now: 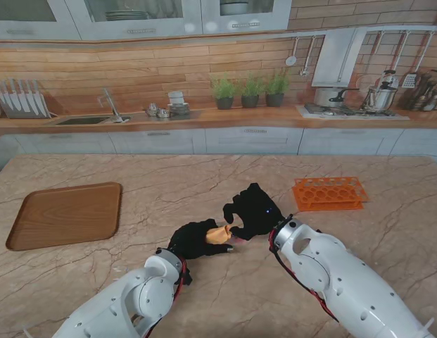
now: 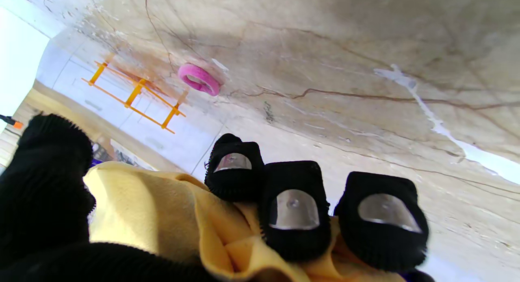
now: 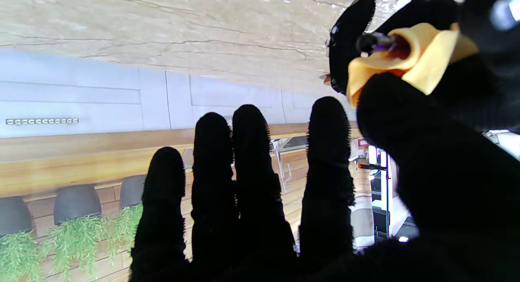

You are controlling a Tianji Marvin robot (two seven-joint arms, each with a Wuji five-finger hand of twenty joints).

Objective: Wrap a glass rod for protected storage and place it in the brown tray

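You have the marble worktop [image 1: 225, 303] in front of you, with the brown tray [image 1: 63, 213] lying bare at your left, well apart from both hands, and an orange rack [image 1: 328, 193] off to your right. A pink ring [image 2: 198, 78], perhaps a tape roll, shows in the left wrist view near the rack.

Your left hand [image 1: 195, 239] has its fingers [image 2: 293, 211] clamped over a bundle of yellow cloth [image 1: 218, 234], held near the worktop close to you at the centre. Your right hand [image 1: 255, 210] sits just beside it on the right with four fingers [image 3: 252, 152] curved over and slightly apart, gripping nothing; its thumb lies against the cloth end, though you cannot tell whether it presses.

The glass rod [image 3: 375, 41] is inside that cloth: only a dark tip pokes out of the open fold in the right wrist view. Its long axis seems to run roughly left to right across the stand's view, the exposed tip towards your right hand.

You look to be late in the wrapping step, with placing not yet done. Next, you likely need to close the loose end over the tip, then carry the bundle level across to the tray
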